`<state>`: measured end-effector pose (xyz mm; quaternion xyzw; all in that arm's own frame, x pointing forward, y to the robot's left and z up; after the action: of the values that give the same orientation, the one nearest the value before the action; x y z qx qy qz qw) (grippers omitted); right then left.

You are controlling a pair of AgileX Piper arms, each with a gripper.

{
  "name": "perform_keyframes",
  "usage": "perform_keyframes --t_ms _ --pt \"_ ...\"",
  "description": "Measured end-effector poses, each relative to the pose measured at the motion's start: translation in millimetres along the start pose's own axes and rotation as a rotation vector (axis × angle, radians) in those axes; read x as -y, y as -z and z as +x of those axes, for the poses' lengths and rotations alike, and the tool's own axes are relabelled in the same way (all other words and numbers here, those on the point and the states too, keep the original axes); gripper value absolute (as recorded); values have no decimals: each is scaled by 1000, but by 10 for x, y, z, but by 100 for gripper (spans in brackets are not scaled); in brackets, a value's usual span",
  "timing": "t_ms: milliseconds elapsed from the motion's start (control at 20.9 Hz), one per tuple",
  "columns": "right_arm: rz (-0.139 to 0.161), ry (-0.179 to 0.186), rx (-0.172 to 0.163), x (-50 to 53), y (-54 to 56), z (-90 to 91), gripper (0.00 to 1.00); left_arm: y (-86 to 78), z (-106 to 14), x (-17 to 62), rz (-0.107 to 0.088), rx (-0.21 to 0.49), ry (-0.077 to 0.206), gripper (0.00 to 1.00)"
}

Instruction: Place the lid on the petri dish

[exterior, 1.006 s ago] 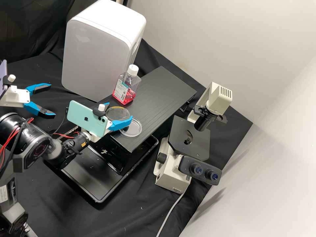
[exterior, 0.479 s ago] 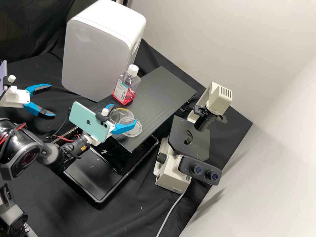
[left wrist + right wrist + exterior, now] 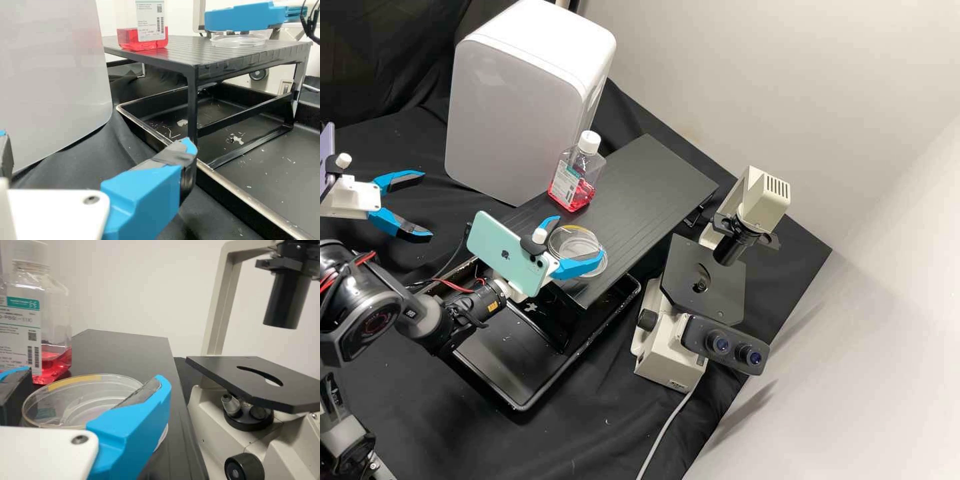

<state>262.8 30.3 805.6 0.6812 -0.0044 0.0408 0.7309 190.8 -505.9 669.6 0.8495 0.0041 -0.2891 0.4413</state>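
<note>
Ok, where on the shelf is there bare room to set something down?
The shelf's far half is bare, between bottle and microscope. Its near corner is crowded: dish, lid, right gripper.

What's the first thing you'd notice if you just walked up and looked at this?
Probably the bright blue right pincer, pinching a clear round lid over the near end of the black shelf. Next comes the bottle of red liquid standing farther back on that shelf, next to a big white box. A white microscope sits beside the shelf.
</note>
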Motion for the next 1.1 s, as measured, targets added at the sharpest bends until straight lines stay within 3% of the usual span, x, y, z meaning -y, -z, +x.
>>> perform_keyframes --t_ms 287,383,527,1101 --pt "32 -10 46 -29 -129 15 0 -6 -1 1 8 2 1 100" --pt "54 -10 49 -44 -156 16 0 -6 -1 1 8 2 1 100" --pt "62 -21 64 -69 -196 16 0 -6 -1 1 8 2 1 100" --pt "107 -11 76 -22 -244 61 0 -6 -1 1 8 2 1 100"
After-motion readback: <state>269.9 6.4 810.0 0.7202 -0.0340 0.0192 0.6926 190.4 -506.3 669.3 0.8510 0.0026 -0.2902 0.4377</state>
